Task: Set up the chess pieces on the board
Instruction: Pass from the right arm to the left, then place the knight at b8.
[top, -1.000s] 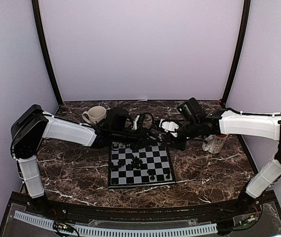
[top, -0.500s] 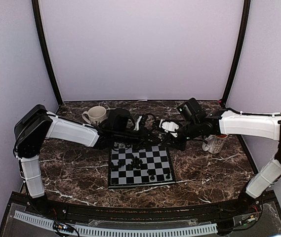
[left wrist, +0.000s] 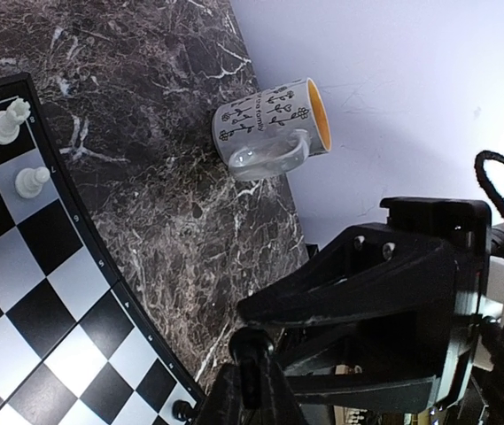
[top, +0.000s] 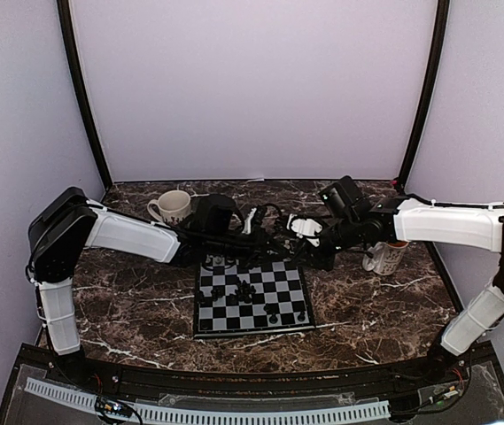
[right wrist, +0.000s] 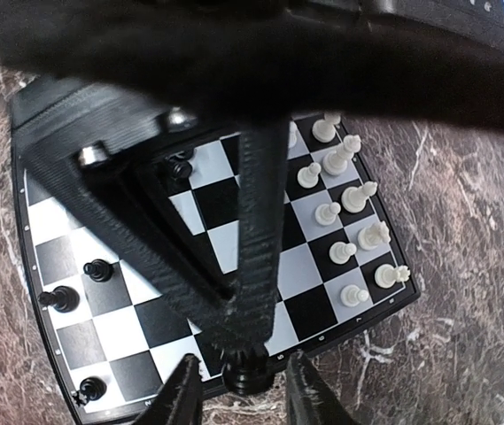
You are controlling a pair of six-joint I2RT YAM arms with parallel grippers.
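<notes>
The board (top: 219, 321) lies mid-table, with several white chess pieces (right wrist: 354, 197) along its far rows and black chess pieces (right wrist: 97, 270) scattered nearer. Both grippers meet above the board's far edge. My left gripper (left wrist: 250, 390) is shut on a black piece (left wrist: 253, 342), whose round top pokes out between its fingers. In the right wrist view that same black piece (right wrist: 252, 373) sits between the spread fingertips (right wrist: 181, 390) of my right gripper (right wrist: 244, 394), which is open and does not touch it. The left gripper's fingers (right wrist: 265, 221) reach in from above.
A patterned mug (left wrist: 274, 133) stands on the marble to the right of the board, also seen from above as the mug (top: 172, 205). A white cup (top: 384, 255) stands at the left, behind the left arm. Purple walls close off the table.
The right jaws have spread apart from the black piece while the left jaws have closed on it. The left arm has edged slightly to the right.
</notes>
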